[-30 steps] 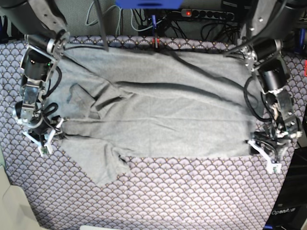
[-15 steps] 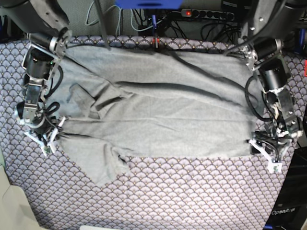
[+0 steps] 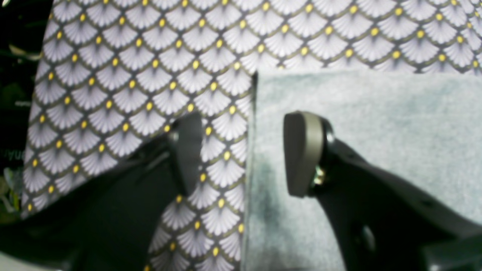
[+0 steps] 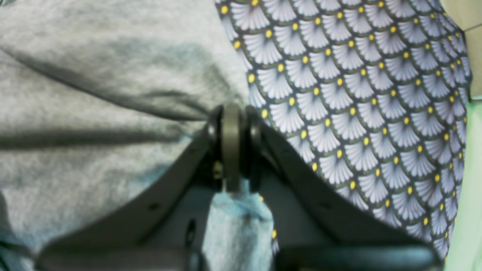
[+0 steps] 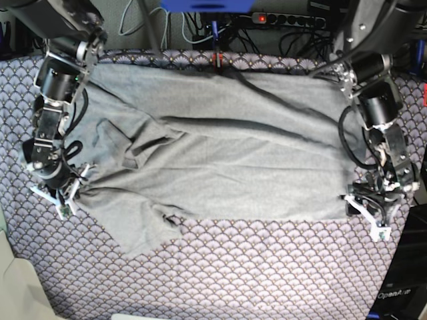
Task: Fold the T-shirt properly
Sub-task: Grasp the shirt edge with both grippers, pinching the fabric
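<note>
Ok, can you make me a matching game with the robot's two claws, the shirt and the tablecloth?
Things:
1. left gripper
2. right gripper
3. T-shirt
4. tablecloth

Descriptions:
A. purple with fan shapes and yellow dots
B. plain grey, spread out and wrinkled
C. pinched shut on cloth
D. open, one finger on each side of the shirt's edge

Pairs: 1-D, 2-C, 3-B, 4-A

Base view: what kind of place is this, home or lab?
Likely a lab or workshop bench, not a home: a power strip and tangled cables run behind the table, and the T-shirt lies on a patterned tablecloth between two mounted robot arms.
</note>
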{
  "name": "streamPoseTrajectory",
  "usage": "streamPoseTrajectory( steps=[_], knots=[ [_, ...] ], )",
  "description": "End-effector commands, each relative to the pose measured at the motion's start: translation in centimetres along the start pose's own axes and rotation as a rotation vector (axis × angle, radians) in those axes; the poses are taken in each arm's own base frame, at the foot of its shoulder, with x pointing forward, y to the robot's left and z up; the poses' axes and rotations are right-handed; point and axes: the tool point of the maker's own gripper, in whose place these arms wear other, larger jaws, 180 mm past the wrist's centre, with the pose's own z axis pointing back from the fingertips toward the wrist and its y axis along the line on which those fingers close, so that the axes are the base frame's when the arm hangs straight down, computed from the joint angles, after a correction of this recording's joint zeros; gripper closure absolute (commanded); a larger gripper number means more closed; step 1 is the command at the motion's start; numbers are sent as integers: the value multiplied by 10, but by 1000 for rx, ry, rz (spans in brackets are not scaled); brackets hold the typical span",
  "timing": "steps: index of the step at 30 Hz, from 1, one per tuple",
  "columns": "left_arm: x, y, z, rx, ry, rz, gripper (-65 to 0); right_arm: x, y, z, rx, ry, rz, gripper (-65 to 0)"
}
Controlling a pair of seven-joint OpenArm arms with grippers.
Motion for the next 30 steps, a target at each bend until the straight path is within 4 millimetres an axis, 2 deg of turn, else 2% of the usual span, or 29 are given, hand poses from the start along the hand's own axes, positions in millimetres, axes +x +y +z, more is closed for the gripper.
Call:
streamPoseTrajectory(
  steps=[1, 3, 8, 11, 13, 19, 24, 26, 30],
  knots=[
    [30, 8, 6, 12, -78, 0, -343, 24, -14, 3, -30, -68, 1, 0],
    [30, 8, 6, 12, -78, 1, -348, 20, -6, 2, -19, -64, -2, 0],
    [40, 5, 0, 34, -158, 45, -431, 19, -4, 2, -15, -63, -5, 0],
    [26, 8, -9, 56, -146, 89, -456, 19, -3, 1, -13, -62, -6, 0],
    [14, 3, -17, 39, -136, 110, -460, 17, -2, 1, -11, -58, -6, 0],
    [7, -8, -31, 10, -168, 155, -459, 6, 3, 3, -4, -40, -3, 0],
    [9, -12, -36, -1, -201, 177, -459, 4, 3, 3, -3, -36, -3, 0],
    [13, -13, -39, -10, -208, 189, -458, -3, 5, 4, 1, -24, -2, 0],
    [8, -21, -47, -32, -208, 220, -458, -5, 6, 4, 3, -21, -2, 0]
  ],
)
